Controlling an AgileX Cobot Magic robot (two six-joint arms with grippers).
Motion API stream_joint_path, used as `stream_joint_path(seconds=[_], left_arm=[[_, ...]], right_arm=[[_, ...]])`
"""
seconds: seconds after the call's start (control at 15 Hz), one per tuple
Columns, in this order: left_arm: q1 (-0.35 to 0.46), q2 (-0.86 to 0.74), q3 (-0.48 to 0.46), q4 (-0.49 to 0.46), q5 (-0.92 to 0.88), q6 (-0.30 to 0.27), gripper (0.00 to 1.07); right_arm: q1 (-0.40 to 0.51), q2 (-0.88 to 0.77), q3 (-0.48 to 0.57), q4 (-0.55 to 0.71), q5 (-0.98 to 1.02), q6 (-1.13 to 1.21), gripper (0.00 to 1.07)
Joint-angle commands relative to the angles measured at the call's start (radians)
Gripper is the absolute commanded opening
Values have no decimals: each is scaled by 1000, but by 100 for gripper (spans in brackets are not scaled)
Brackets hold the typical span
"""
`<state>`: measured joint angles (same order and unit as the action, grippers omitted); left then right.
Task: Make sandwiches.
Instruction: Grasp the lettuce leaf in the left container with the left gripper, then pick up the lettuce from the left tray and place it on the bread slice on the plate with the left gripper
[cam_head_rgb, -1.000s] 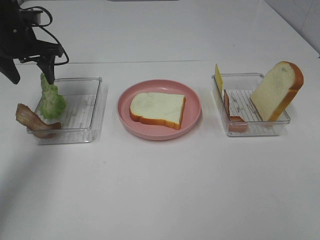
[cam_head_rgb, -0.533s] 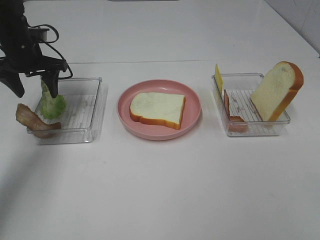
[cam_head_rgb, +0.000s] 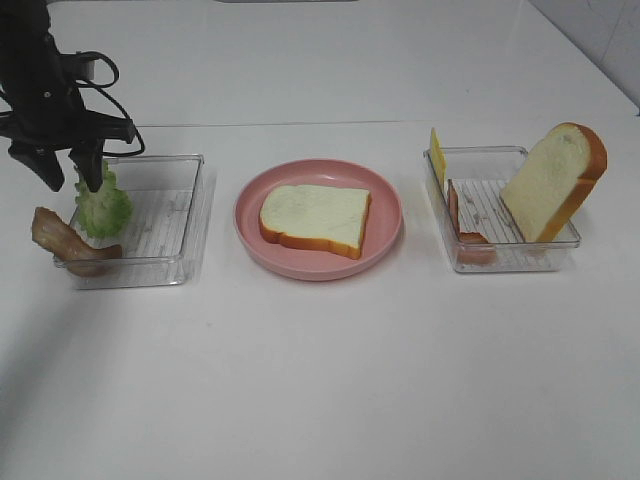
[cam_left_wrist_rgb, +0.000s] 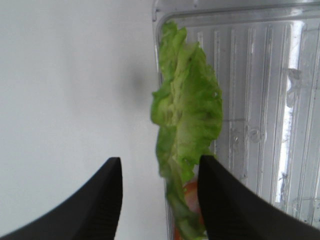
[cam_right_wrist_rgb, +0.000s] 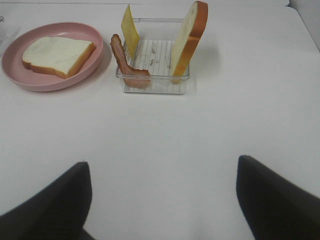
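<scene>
The step in hand is fetching the lettuce leaf (cam_head_rgb: 103, 208), which stands on edge in the clear tray (cam_head_rgb: 170, 215) on the left-arm side of the pink plate (cam_head_rgb: 390, 215), where one bread slice (cam_head_rgb: 315, 218) lies alone. The left gripper (cam_head_rgb: 72, 182) straddles the leaf's top with jaws apart, nothing pinched yet, so the next move likely calls for clamping, lifting clear of the tray wall and carrying over to the plate. The left wrist view shows the gap beside the leaf, and only the right wrist view shows the right gripper (cam_right_wrist_rgb: 162, 162), spread wide and empty, well away from the plate.
</scene>
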<state>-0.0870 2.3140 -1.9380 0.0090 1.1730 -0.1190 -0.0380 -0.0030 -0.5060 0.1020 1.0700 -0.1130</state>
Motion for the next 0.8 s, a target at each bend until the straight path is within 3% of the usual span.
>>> stream_joint_path(seconds=[0.07, 0.47, 0.6, 0.8], left_arm=[[-3, 2, 6, 6, -33, -2, 29], [-3, 2, 6, 6, -38, 6, 0], [-3, 2, 6, 4, -38, 6, 0], [-5, -17, -6, -80, -43, 6, 0]], right_arm=[[-5, -14, 3, -1, -9, -5, 76], [-5, -14, 3, -1, -9, -5, 76], [-5, -14, 3, -1, -9, -5, 76], [-5, -14, 3, -1, -9, -5, 76]])
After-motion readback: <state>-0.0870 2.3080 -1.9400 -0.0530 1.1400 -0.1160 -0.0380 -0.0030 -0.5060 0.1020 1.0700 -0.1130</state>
